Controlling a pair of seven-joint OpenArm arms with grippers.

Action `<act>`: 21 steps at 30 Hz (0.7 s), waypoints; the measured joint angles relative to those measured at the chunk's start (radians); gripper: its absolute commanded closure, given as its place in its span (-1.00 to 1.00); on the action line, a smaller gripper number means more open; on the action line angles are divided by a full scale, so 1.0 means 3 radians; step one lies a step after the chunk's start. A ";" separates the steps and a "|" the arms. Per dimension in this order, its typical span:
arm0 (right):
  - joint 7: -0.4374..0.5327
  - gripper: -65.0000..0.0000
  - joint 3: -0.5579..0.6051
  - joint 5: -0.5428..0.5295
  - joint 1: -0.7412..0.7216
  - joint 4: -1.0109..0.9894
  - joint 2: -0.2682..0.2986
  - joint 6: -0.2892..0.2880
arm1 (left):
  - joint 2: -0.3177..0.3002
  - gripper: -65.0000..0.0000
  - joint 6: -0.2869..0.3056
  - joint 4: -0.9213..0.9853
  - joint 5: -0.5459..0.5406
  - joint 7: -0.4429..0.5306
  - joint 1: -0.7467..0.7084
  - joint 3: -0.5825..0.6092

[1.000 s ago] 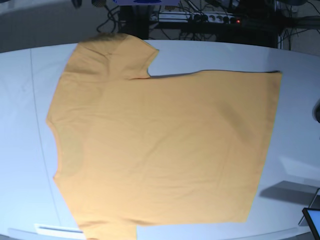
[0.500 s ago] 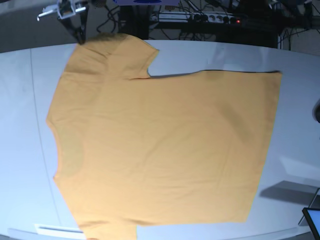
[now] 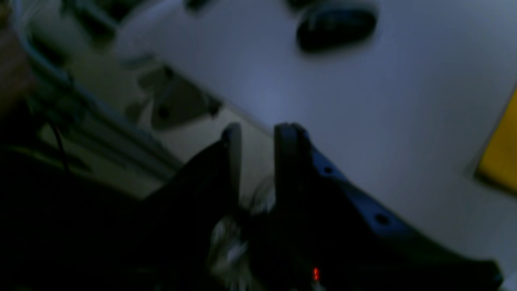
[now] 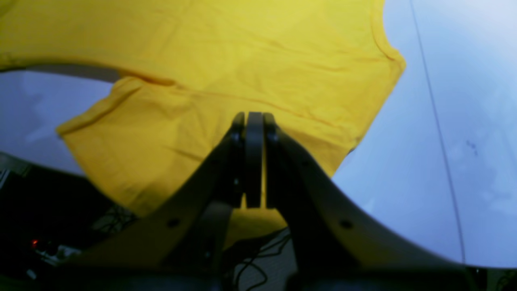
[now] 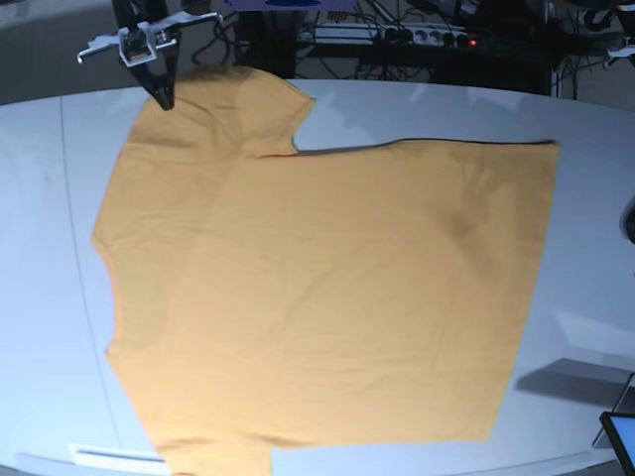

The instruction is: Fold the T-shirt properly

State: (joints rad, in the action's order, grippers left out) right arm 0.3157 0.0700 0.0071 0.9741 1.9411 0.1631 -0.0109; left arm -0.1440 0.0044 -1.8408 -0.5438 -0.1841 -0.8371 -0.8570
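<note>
The right gripper (image 5: 164, 99), fingers together, is now descending over the T-shirt (image 5: 317, 297) sleeve, while the left gripper (image 3: 256, 133), blurred, seems to be parting, suggesting folding is only starting.

One T-shirt (image 5: 317, 297) is seen, spread flat on one table (image 5: 40, 248). Two grippers are counted: right gripper (image 5: 165, 99) at approx. 11 o'clock of the base view, left gripper (image 3: 258, 135) partly seen at its top right edge. One power strip (image 5: 427, 36) is noted at 12 o'clock, behind the table. One dark oval obj. (image 3: 336, 28) is noted on the table, blurred.
</note>
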 measured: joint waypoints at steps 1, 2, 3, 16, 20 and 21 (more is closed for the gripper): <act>0.0000 1.00 -0.0001 0.0000 -0.0017 0.0000 0.0006 0.0001 | 0.0000 0.56 0.0037 0.0006 0.0001 0.0106 0.0000 0.0000; 0.0009 1.00 -0.0001 0.0000 -0.0024 0.0000 0.0008 0.0004 | -0.0005 0.56 0.0127 0.0018 0.0001 0.0257 -0.0005 0.0001; 0.0011 1.00 0.0000 0.0000 -0.0022 0.0000 0.0005 0.0011 | -0.0027 0.56 0.0215 0.0023 0.0003 0.0379 -0.0004 0.0003; 0.0001 1.00 -0.0001 0.0000 -0.0014 0.0000 0.0172 0.0011 | -0.0270 0.56 0.1188 0.0959 0.0290 0.0476 0.0511 0.0308; 0.0000 1.00 -0.0001 0.0001 -0.0015 0.0000 0.0174 0.0011 | -0.0390 0.56 0.1474 0.1030 -0.0518 0.0437 0.0441 0.0168; 0.0000 1.00 -0.0001 0.0001 -0.0015 0.0000 0.0173 0.0011 | -0.0431 0.56 0.1551 0.1016 -0.0646 0.0281 0.0422 0.0142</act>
State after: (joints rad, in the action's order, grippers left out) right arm 0.3157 0.0696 0.0074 0.9695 1.9411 0.2150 -0.0074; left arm -0.2733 0.4698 -1.5360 -0.7376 -0.0998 -0.7105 -0.8143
